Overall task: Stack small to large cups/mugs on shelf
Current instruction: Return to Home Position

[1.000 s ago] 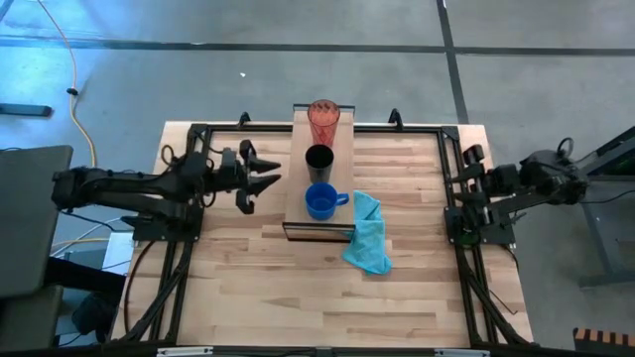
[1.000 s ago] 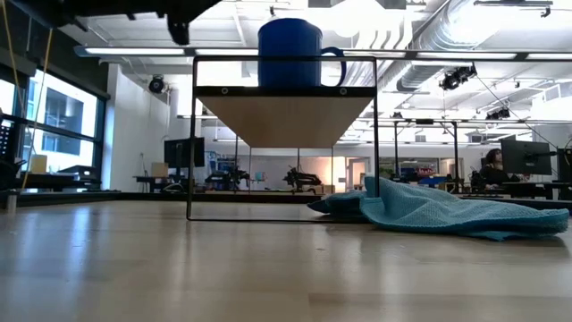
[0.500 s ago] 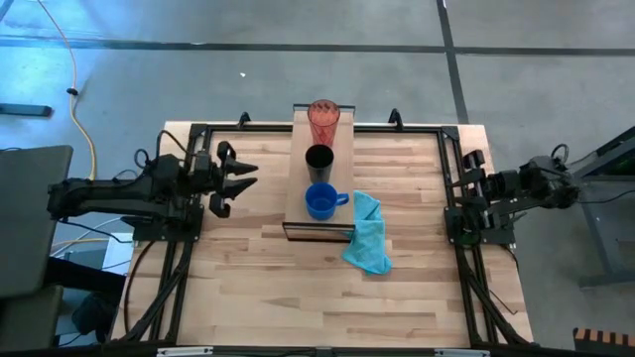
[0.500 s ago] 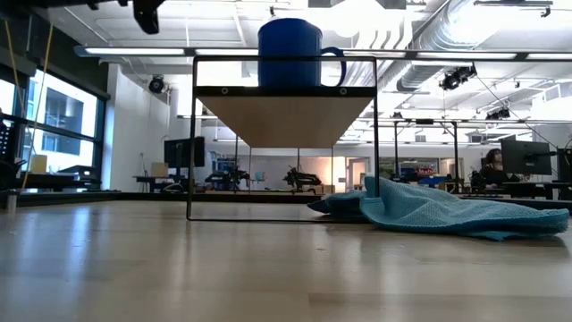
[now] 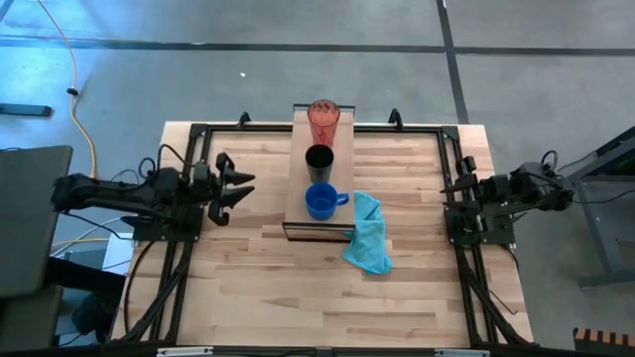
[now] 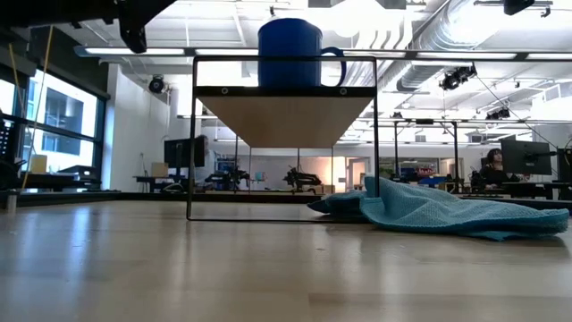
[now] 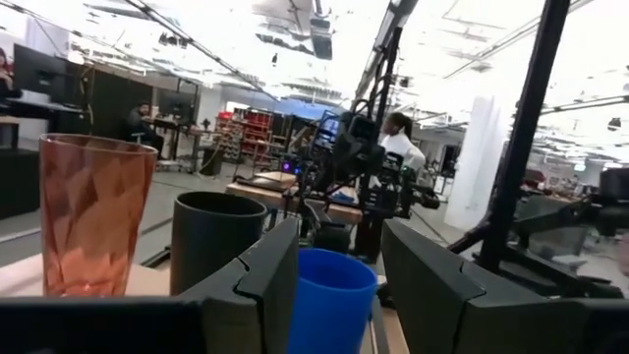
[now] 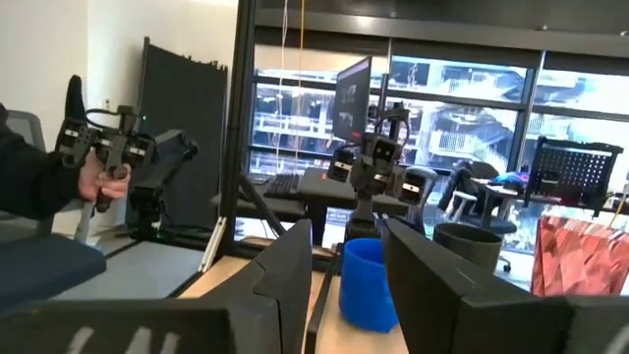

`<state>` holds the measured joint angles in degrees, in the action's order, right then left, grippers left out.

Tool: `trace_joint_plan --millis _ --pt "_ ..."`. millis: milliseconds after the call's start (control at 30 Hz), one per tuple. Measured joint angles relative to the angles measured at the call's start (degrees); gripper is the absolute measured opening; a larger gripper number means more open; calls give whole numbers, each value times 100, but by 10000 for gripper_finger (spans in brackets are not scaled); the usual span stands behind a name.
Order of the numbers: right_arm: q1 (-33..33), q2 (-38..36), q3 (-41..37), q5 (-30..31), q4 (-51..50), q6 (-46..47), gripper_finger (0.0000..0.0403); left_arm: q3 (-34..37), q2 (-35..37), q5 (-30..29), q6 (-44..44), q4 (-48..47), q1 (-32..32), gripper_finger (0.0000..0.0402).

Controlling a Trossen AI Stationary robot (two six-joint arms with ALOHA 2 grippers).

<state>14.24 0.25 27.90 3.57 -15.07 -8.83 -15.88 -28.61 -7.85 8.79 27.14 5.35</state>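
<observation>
as left tool (image 5: 241,190) hangs apart, shelf (image 5: 298,164) full

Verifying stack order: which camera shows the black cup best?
High view: the black cup stands unobstructed on the shelf, between the red tumbler and blue mug. Left wrist shows its side; right wrist, its upper part; low view, nothing of it.

**Four Cameras, One Shelf Between Them**

One camera hangs high overhead, looking straight down on the whole table (image 5: 298,288) and both arms. A second sits at tabletop height, back from the shelf (image 6: 284,116), facing it end-on with the room behind. The left gripper (image 7: 339,256) and right gripper (image 8: 346,246) each carry a close-in camera at opposite side edges of the table, facing inward toward one another. All four catch the blue mug (image 5: 318,201).
</observation>
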Motion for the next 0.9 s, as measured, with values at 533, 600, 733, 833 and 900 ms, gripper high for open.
trace_joint_plan --millis 533,600,733,833,900 --pt "-3 -4 -195 511 -213 63 119 558 1517 -79 -252 -41 -390 138" --pt "0 -4 -214 451 -126 83 119 559 1549 -79 -257 -83 -390 138" --pt "0 -4 -223 188 -316 307 119 560 1549 -79 -224 -204 -389 138" --pt "0 0 -227 186 -445 414 119 560 1549 -79 -160 -205 -387 138" --pt "0 0 -227 182 -416 406 119 560 1549 -69 -146 -199 -387 138"
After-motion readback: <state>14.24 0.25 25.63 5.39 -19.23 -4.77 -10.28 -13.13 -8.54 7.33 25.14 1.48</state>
